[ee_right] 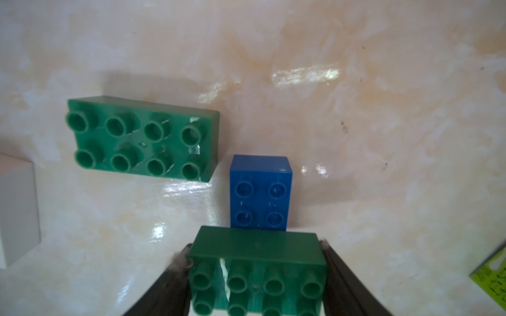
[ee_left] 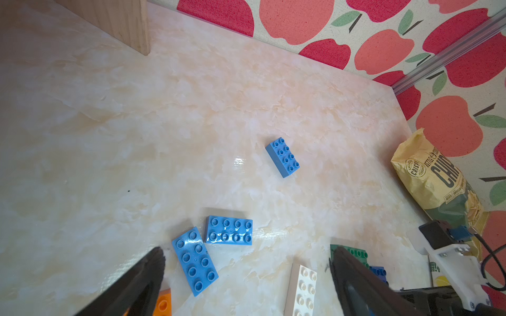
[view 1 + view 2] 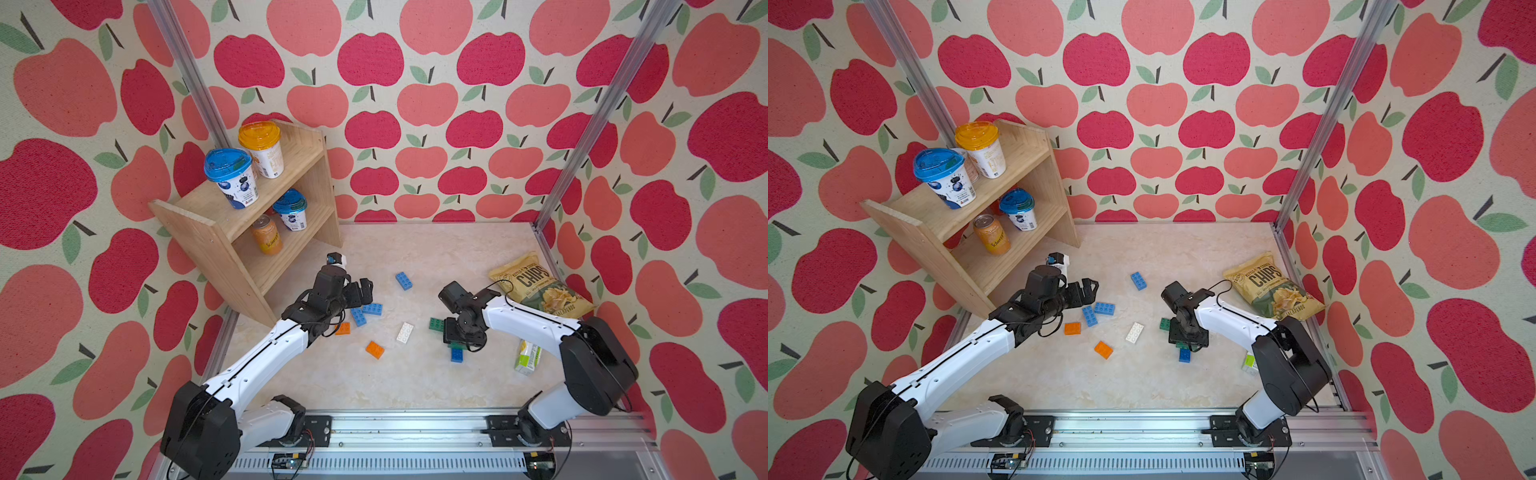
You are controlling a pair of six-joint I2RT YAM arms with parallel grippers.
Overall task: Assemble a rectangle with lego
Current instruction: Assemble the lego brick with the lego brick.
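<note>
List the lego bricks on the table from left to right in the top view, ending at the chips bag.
orange brick → tilted light blue brick → second orange brick → white brick → loose green brick → dark blue brick → chips bag. Two other light blue bricks overlap neighbours, so omitted.

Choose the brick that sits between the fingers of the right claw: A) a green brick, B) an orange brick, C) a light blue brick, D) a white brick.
A: in the right wrist view the right claw presses on both short ends of the green brick.
</note>
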